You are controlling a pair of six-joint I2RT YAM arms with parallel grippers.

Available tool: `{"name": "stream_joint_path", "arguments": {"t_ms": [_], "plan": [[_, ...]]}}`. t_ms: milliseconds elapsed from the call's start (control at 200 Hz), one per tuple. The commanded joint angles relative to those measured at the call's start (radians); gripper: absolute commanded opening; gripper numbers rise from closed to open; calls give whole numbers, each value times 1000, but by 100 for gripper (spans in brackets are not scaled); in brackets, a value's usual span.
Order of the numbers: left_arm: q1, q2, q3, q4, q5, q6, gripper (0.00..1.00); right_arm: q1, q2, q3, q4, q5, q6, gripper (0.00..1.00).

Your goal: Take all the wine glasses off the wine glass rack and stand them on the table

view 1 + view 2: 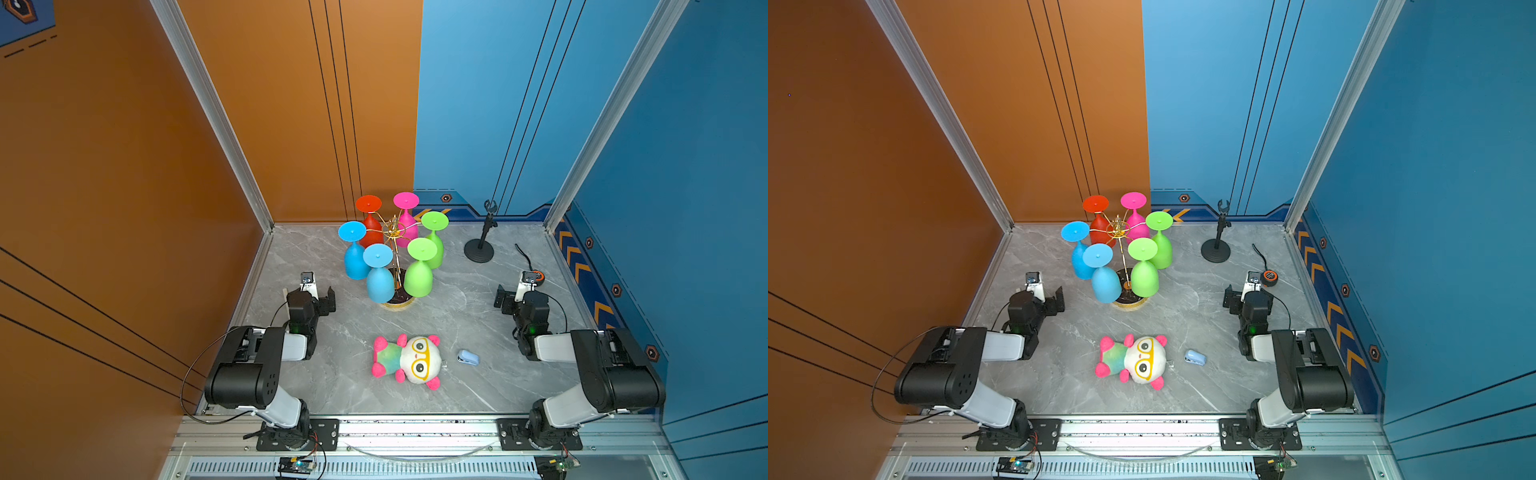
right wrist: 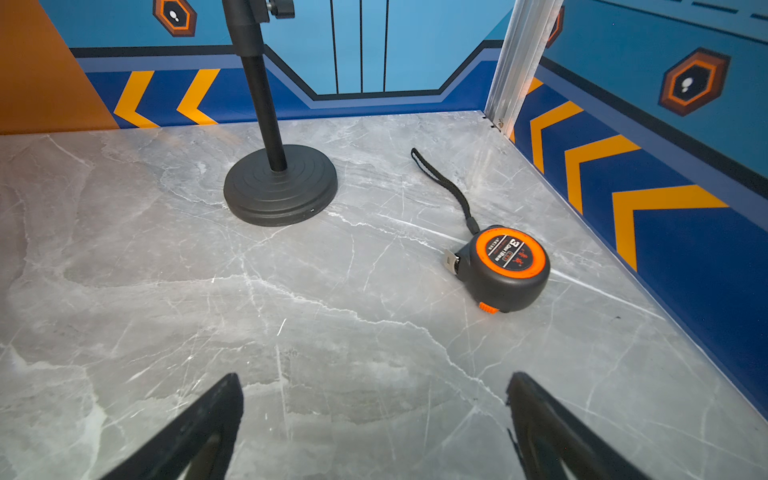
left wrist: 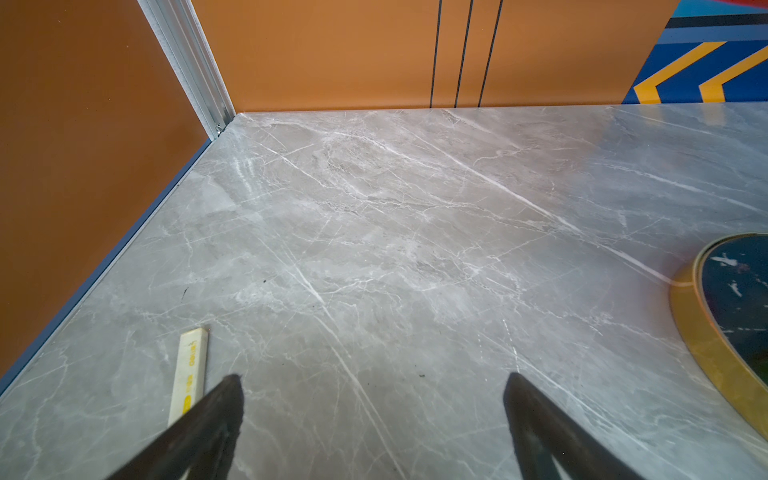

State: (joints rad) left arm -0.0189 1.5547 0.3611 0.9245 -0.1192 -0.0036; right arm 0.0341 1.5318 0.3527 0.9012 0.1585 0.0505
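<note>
The wine glass rack (image 1: 394,231) (image 1: 1119,229), a gold wire tree on a black gold-rimmed base (image 3: 698,332), stands at the back middle of the table in both top views. Several plastic wine glasses hang from it foot up: red (image 1: 370,226), pink (image 1: 406,222), two green (image 1: 419,274) and two blue (image 1: 379,278). My left gripper (image 1: 316,297) (image 1: 1045,297) (image 3: 374,378) rests low, left of the rack, open and empty. My right gripper (image 1: 512,297) (image 1: 1241,297) (image 2: 374,376) rests low at the far right, also open and empty.
A plush toy (image 1: 409,361) lies in front of the rack, with a small blue stapler (image 1: 468,357) to its right. A black stand (image 1: 480,249) (image 2: 280,187) and a tape measure (image 1: 536,277) (image 2: 505,270) sit at the back right. A white stick (image 3: 189,374) lies by my left gripper.
</note>
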Motion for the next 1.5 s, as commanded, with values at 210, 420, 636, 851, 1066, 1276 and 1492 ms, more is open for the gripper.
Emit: {"name": "stream_joint_path", "arguments": {"t_ms": [210, 420, 636, 851, 1066, 1276, 1492], "plan": [[-2, -152, 13, -116, -70, -7, 98, 13, -150, 120, -301, 48, 16, 100], [-19, -389, 100, -424, -119, -88, 98, 30, -307, 238, -625, 40, 116, 100], [-53, -559, 254, -791, -116, -134, 98, 62, -442, 465, -1017, -31, 189, 100], [-53, -667, 408, -1136, -44, -171, 98, 67, -459, 696, -1298, -315, 296, 97], [-43, -708, 530, -1351, 152, -158, 98, 117, -422, 817, -1363, -574, 416, 91], [-42, -743, 576, -1428, 364, -151, 98, 204, -374, 884, -1328, -700, 493, 87], [-39, -799, 577, -1448, 444, -165, 98, 234, -324, 864, -1133, -839, 654, 74]]}}
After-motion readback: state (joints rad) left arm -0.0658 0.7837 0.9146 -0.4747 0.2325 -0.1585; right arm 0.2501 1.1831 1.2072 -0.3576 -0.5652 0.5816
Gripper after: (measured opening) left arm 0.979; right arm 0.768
